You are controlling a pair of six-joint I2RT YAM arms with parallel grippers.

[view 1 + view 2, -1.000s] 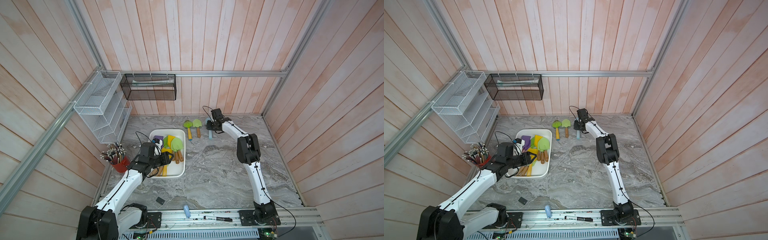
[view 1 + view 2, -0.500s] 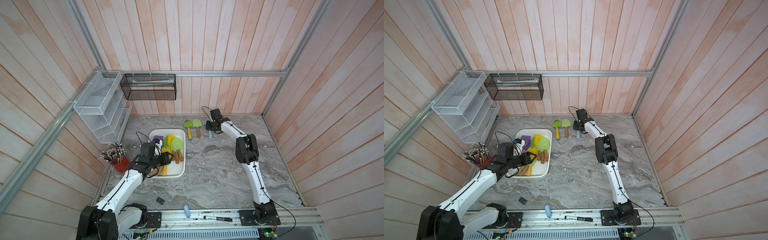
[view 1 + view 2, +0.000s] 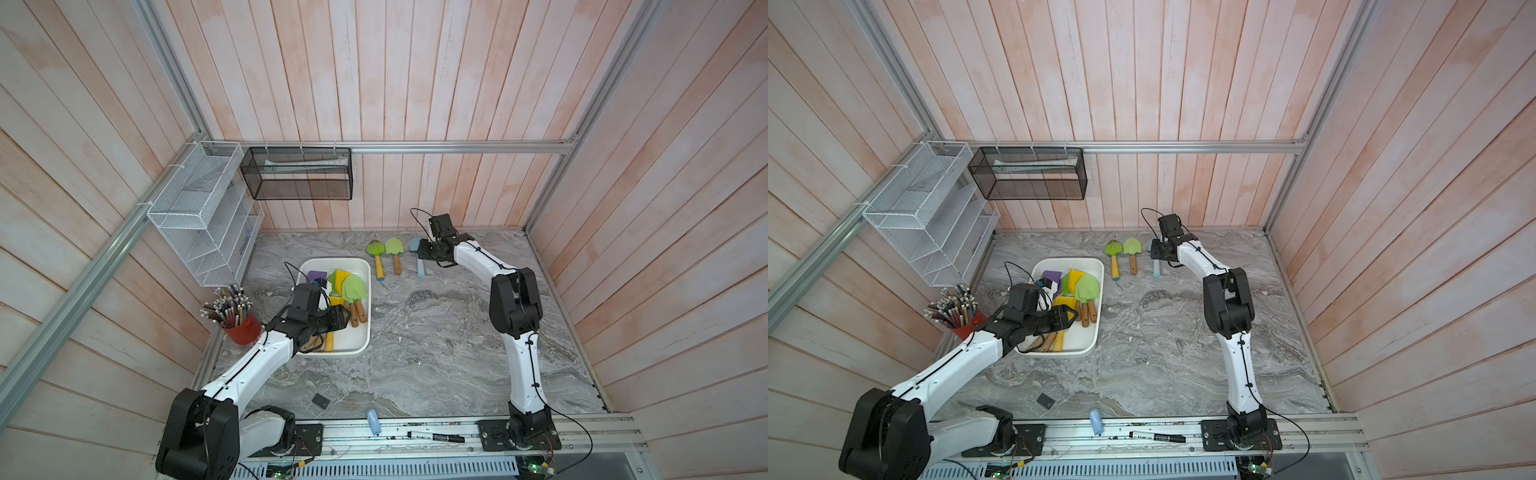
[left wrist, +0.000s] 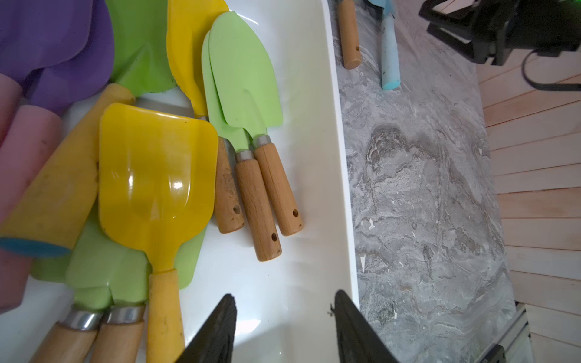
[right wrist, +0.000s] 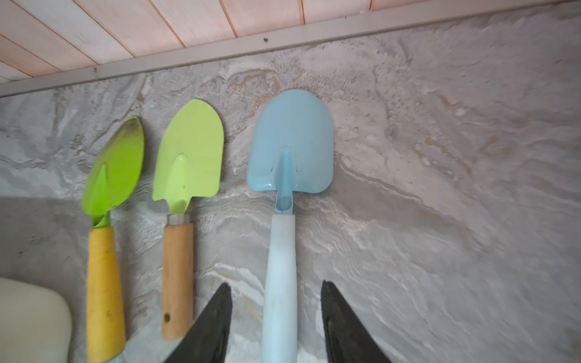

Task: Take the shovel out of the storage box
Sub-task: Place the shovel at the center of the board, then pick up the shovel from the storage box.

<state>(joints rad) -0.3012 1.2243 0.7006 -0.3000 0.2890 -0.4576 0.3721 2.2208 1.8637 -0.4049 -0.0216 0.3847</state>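
Shovel (image 5: 280,251), pale blue, lies flat on the counter (image 5: 440,204) outside the storage box (image 4: 314,157), blade toward the rear wall, handle toward the robot. Right fingers (image 5: 212,327) straddle its handle, released, with gaps on both sides. Left fingers (image 4: 217,330) hang spread and empty over the box's bare floor.

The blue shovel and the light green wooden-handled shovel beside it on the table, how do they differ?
The blue shovel has a pale blue blade and matching handle; the light green shovel has a lime blade, a metal collar and a bare wooden handle. The blue shovel's handle lies between the open jaws of the right gripper; the light green shovel lies outside them. Both lie flat on the table, blades toward the back wall.
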